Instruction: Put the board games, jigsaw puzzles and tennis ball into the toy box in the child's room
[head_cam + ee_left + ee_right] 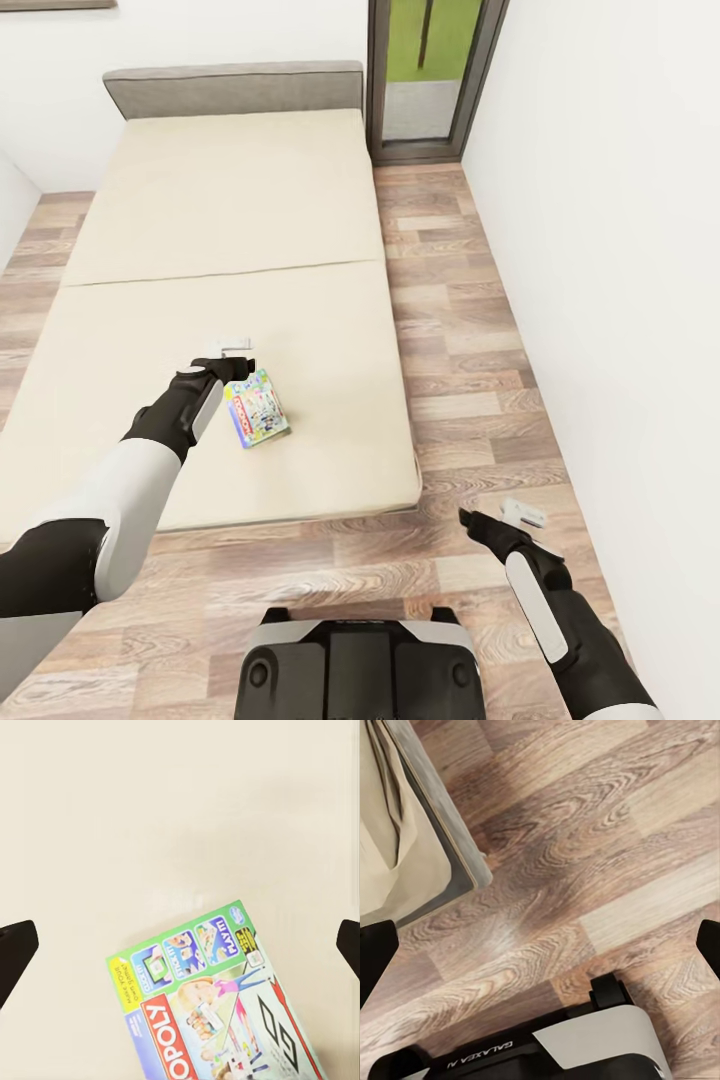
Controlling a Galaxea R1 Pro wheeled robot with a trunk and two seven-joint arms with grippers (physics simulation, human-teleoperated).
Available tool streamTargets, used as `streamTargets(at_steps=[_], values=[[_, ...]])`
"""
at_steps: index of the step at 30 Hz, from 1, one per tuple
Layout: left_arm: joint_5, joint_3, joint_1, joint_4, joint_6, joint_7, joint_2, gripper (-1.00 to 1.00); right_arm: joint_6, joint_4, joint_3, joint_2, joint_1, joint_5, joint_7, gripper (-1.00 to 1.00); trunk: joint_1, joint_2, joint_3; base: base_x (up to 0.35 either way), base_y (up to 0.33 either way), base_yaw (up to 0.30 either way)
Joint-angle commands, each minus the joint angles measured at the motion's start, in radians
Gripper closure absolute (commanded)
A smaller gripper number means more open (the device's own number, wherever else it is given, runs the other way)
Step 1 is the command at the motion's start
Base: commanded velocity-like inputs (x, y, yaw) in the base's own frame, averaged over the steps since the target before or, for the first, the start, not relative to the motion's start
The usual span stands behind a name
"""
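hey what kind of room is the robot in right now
Most likely a bedroom: a low wide bed with a plain cream mattress and grey headboard, wood-plank floor, white walls. A colourful board game lying on the mattress hints at a child's room.

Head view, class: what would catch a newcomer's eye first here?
A colourful board game lies alone on the wide cream bed, near its front edge. The left gripper hangs open just above it. The right gripper is held over the wood floor beside the bed.

Bedroom: bed, plank floor, white walls.
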Motion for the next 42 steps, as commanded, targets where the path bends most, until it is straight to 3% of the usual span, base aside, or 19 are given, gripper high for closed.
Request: streamTargets(at_steps=[1, 25, 34, 42], values=[[0.002, -0.001, 0.0, -0.002, 0.006, 0.003, 0.0, -1.0, 0.002, -0.001, 0.004, -0.001, 0.0, -0.01, -0.01, -1.0, 0.001, -0.002, -0.003, 0.0, 0.0, -0.103], [0.002, -0.003, 0.0, -0.008, 0.004, 0.003, 0.002, -1.0, 0.001, -0.006, 0.005, -0.001, 0.0, -0.008, -0.01, -1.0, 0.001, -0.002, -0.02, 0.0, 0.0, -0.025], [0.001, -0.003, 0.0, -0.008, -0.086, 0.004, 0.0, -1.0, 0.001, -0.006, 0.006, -0.001, 0.0, -0.008, -0.01, -1.0, 0.001, -0.002, -0.024, 0.0, 0.0, 0.0], [0.002, -0.003, 0.0, -0.007, -0.1, 0.005, 0.001, -1.0, 0.001, -0.006, 0.007, -0.001, 0.0, -0.008, -0.01, -1.0, 0.001, -0.002, -0.025, 0.045, 0.0, 0.0]])
